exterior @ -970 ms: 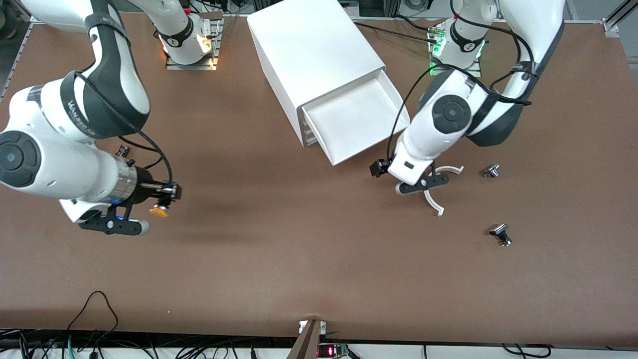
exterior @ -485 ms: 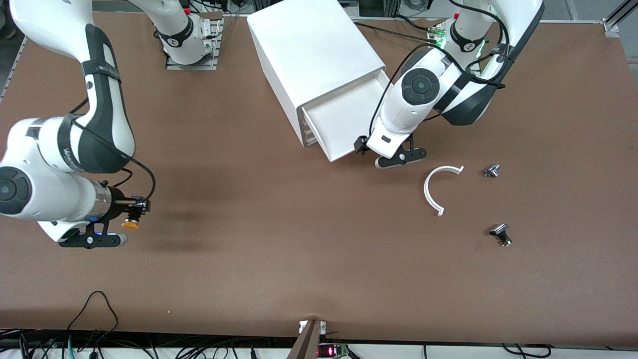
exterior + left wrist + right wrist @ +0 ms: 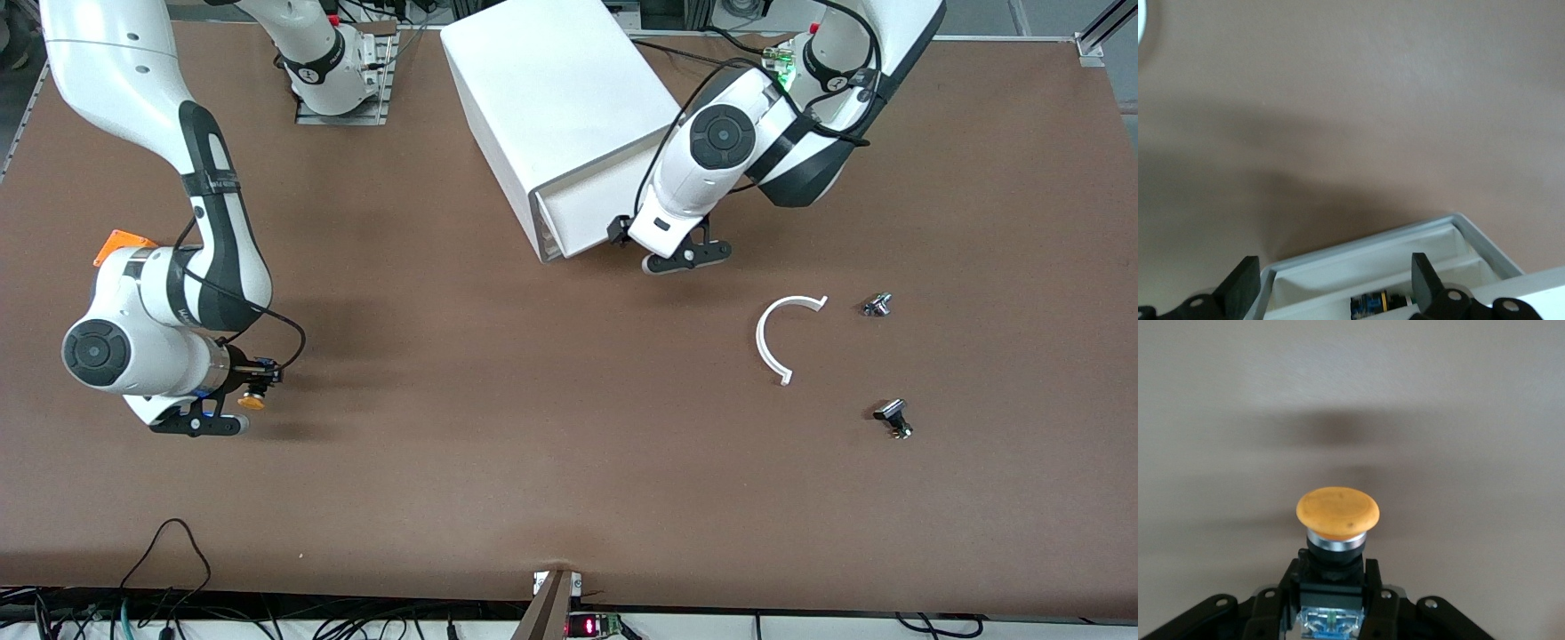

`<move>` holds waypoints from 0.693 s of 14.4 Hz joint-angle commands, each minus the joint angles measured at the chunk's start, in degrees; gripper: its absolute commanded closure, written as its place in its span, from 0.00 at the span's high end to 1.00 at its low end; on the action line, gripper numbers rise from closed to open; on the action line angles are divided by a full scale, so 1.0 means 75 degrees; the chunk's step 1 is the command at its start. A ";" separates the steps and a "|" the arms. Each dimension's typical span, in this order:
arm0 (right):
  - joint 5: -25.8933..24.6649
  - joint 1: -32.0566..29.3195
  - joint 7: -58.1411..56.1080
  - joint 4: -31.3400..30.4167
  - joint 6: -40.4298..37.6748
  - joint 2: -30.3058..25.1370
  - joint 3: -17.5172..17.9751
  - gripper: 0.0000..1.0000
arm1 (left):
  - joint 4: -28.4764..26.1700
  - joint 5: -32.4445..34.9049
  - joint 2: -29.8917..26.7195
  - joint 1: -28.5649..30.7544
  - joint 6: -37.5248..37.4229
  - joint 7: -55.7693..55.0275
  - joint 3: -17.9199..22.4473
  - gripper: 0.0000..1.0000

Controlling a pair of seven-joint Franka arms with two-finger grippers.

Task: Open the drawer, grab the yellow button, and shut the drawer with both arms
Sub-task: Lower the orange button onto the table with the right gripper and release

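Note:
The white cabinet (image 3: 560, 89) stands at the table's middle, by the bases. Its top drawer (image 3: 587, 213) sticks out a good way. My left gripper (image 3: 665, 253) is open at the drawer's front. In the left wrist view my left gripper (image 3: 1333, 283) has its black fingers (image 3: 1241, 290) spread either side of the drawer's rim (image 3: 1365, 247). My right gripper (image 3: 242, 400) is shut on the button (image 3: 252, 403) and holds it low over the table at the right arm's end. In the right wrist view the button's orange cap (image 3: 1338, 512) points away from my right gripper (image 3: 1333, 587).
A white curved strip (image 3: 770, 342) and two small dark metal parts (image 3: 877, 305) (image 3: 893, 418) lie toward the left arm's end. A flat orange piece (image 3: 116, 242) shows by the right arm. A blue-black part (image 3: 1371, 303) shows in a lower drawer.
My left gripper has moved against the drawer front and the drawer has slid part of the way in. My right arm has carried the button farther toward its own end of the table.

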 commanded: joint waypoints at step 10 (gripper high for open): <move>0.0026 -0.0324 -0.0400 -0.1068 0.1549 0.0176 0.0040 0.66 | -0.0499 -0.0770 -0.0224 0.0087 -0.0204 -0.0169 -0.0906 1.00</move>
